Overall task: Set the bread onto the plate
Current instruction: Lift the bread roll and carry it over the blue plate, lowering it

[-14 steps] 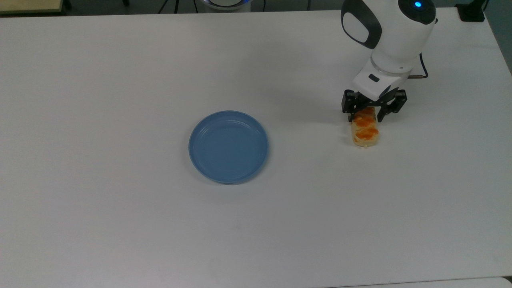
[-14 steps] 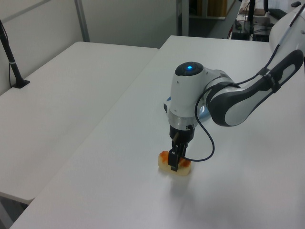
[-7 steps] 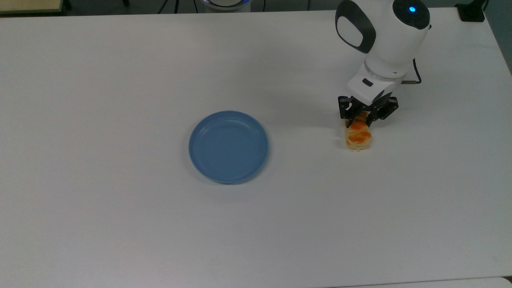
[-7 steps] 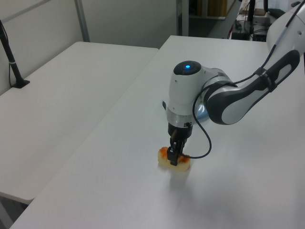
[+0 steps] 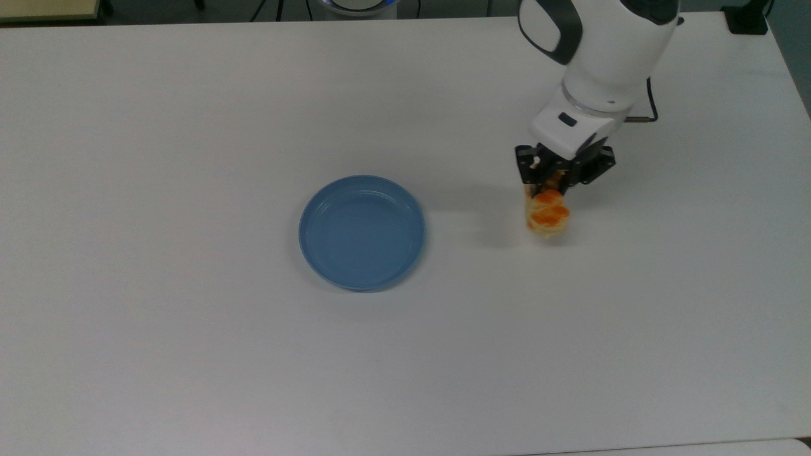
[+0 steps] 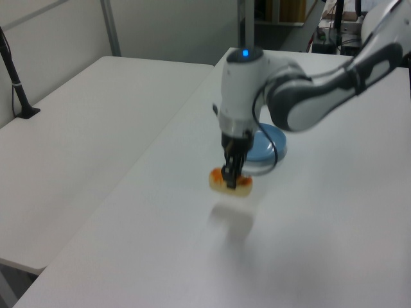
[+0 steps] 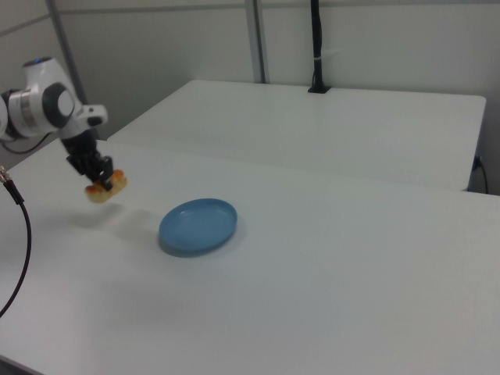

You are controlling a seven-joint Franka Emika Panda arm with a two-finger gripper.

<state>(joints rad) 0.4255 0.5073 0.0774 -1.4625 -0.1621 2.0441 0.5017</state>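
Note:
My gripper (image 5: 550, 185) (image 6: 230, 178) (image 7: 101, 179) is shut on the bread (image 5: 546, 216) (image 6: 231, 184) (image 7: 105, 188), a pale-yellow bun with orange-brown lumps on top. The bun hangs in the air above the white table, and its shadow lies on the tabletop beneath it. The round light-blue plate (image 5: 362, 232) (image 6: 266, 141) (image 7: 198, 225) sits empty near the table's middle, to the left of the bread in the top view and to its right in the right view. In the left view the arm covers part of the plate.
The white table (image 5: 190, 354) carries nothing else besides the plate. A second white table (image 6: 83, 128) (image 7: 328, 125) stands beside it. A black post (image 7: 316, 47) rises at the far table's back edge. A black cable (image 7: 19, 234) hangs from the arm.
The gripper has lifted the bread off the table and carried it toward the plate, leftward in the top view. The plate has not moved.

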